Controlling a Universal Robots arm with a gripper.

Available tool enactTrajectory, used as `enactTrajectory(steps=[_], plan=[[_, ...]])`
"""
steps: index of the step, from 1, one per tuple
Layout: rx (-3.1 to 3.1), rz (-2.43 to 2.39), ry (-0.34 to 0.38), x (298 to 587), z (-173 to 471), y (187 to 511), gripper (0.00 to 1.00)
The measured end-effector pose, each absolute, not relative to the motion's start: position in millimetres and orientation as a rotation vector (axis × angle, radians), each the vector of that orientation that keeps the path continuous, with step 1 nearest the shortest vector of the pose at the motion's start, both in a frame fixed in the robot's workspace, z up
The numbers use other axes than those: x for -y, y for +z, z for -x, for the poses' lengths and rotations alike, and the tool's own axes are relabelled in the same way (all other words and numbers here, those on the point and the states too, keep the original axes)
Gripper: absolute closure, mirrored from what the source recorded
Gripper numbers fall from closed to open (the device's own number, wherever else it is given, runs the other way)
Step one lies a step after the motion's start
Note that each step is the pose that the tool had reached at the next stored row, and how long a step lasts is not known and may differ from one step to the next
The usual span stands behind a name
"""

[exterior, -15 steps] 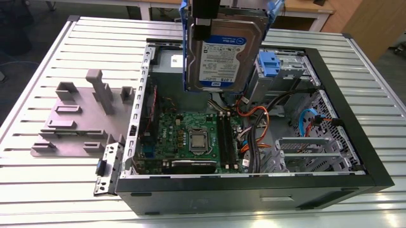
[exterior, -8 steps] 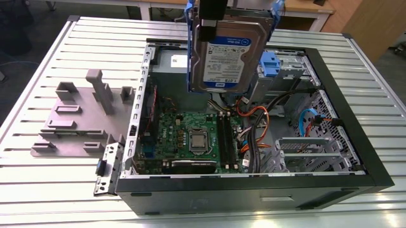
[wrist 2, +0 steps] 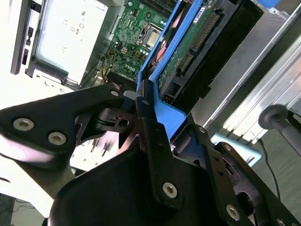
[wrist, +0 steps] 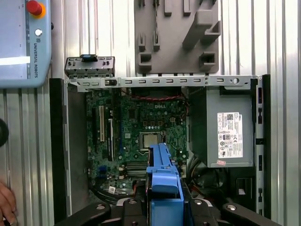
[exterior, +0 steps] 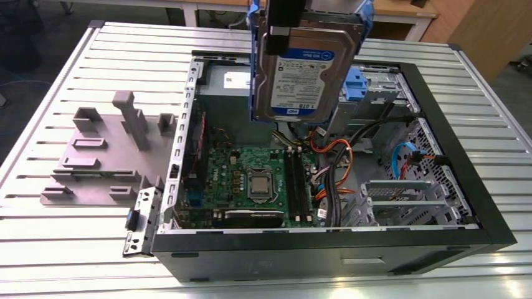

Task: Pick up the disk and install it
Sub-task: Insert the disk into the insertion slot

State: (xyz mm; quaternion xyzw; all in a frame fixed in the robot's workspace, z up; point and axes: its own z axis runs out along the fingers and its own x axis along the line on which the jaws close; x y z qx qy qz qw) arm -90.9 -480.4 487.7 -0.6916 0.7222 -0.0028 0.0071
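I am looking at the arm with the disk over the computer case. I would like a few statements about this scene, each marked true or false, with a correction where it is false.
1. The disk is held upright above the open computer case. True.
2. The end effector is open and apart from the disk. False: it is shut on the disk.
3. The grey fixture stands inside the computer case. False: it lies on the table outside the case, at the exterior view's left.
4. A green motherboard lies inside the computer case. True.
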Motion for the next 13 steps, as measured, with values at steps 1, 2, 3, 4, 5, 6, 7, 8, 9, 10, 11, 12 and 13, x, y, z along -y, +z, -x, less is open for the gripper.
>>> enactTrajectory(steps=[1, 2, 3, 4, 5, 6, 7, 8, 9, 10, 11, 12, 13], plan=[[-2.259, 2.163, -0.009, 480.4, 90.4, 487.7, 0.64], [-2.259, 2.163, -0.009, 480.4, 89.9, 487.7, 0.64], [-2.259, 2.163, -0.009, 480.4, 89.4, 487.6, 0.64], [-2.259, 2.163, -0.009, 480.4, 88.9, 487.6, 0.64], [-2.259, 2.163, -0.009, 480.4, 88.5, 487.6, 0.64], [-2.259, 2.163, -0.009, 480.4, 88.0, 487.6, 0.64], [-2.259, 2.163, -0.009, 480.4, 87.6, 487.5, 0.64], [-2.259, 2.163, -0.010, 480.4, 87.3, 487.5, 0.64], [-2.259, 2.163, -0.010, 480.5, 87.0, 487.5, 0.64], [-2.259, 2.163, -0.010, 480.5, 86.9, 487.6, 0.64], [-2.259, 2.163, -0.010, 480.6, 86.8, 487.5, 0.64], [-2.259, 2.164, -0.010, 480.9, 86.7, 487.5, 0.64], [-2.259, 2.163, -0.010, 481.3, 86.8, 487.5, 0.64]])
